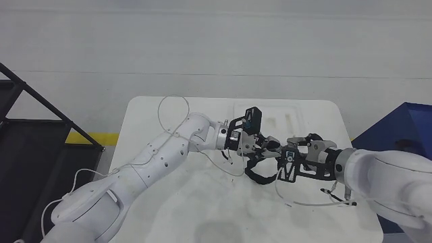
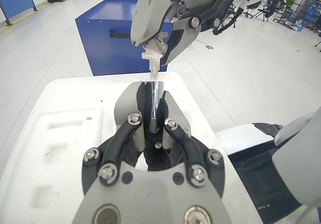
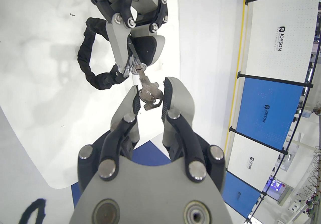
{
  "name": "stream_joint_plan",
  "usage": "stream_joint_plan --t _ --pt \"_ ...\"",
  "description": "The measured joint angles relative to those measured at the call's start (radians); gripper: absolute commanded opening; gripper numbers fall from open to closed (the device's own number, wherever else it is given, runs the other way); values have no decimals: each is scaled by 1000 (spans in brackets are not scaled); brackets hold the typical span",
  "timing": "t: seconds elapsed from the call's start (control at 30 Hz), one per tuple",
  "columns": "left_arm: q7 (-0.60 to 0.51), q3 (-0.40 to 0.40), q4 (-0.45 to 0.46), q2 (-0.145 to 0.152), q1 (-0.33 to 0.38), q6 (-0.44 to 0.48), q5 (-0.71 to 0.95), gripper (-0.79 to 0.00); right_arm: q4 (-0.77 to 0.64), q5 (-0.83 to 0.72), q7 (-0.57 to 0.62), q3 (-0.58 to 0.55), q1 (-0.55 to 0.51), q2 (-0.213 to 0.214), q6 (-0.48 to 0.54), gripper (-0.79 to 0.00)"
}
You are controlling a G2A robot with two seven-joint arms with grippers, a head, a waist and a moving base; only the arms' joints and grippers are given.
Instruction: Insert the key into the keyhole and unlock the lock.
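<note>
My left gripper [image 2: 153,88] is shut on the chrome cylinder [image 2: 158,99] of the lock, held above the white table [image 1: 169,202]. The lock's black cable loop [image 3: 84,59] hangs beside it. A silver key [image 2: 154,53] has its blade in the keyhole [image 3: 138,67] at the cylinder's end. My right gripper [image 3: 151,87] faces the left gripper [image 3: 138,65] and is closing on the key's head [image 3: 150,95], its pads still apart on either side of the head. In the top view both grippers [image 1: 270,150] meet over the middle of the table.
A white foam tray [image 2: 57,134] with recesses lies on the table behind the grippers. A blue bin [image 2: 110,24] stands past the table's right end. A black rack [image 1: 27,142] stands at the left. A thin white wire [image 1: 310,202] trails under the right arm.
</note>
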State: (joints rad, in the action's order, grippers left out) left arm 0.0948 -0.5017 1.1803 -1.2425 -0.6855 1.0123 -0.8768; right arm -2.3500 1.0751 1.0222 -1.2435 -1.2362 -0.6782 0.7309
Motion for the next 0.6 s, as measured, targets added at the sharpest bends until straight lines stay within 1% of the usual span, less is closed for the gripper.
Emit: stream_joint_plan --t 0.07,0.1,0.2,0.33,0.43,0.6 --pt "3 3 -3 -1 1 0 0 -785 0 3 -2 3 2 -1 3 -659" --pt "4 4 -4 -1 1 0 1 -785 0 3 -3 5 2 -1 4 -677" --pt "8 7 -7 -2 4 0 1 -785 0 4 -4 14 6 -2 8 -785" --pt "12 9 -11 -2 8 0 0 -785 0 -4 -3 26 13 -4 12 -785" --pt "16 9 -10 -3 11 0 -3 -785 0 -33 4 30 12 -5 -5 -785" --pt "29 5 -9 -4 12 0 -22 -785 0 -182 42 14 2 -5 -75 -785"
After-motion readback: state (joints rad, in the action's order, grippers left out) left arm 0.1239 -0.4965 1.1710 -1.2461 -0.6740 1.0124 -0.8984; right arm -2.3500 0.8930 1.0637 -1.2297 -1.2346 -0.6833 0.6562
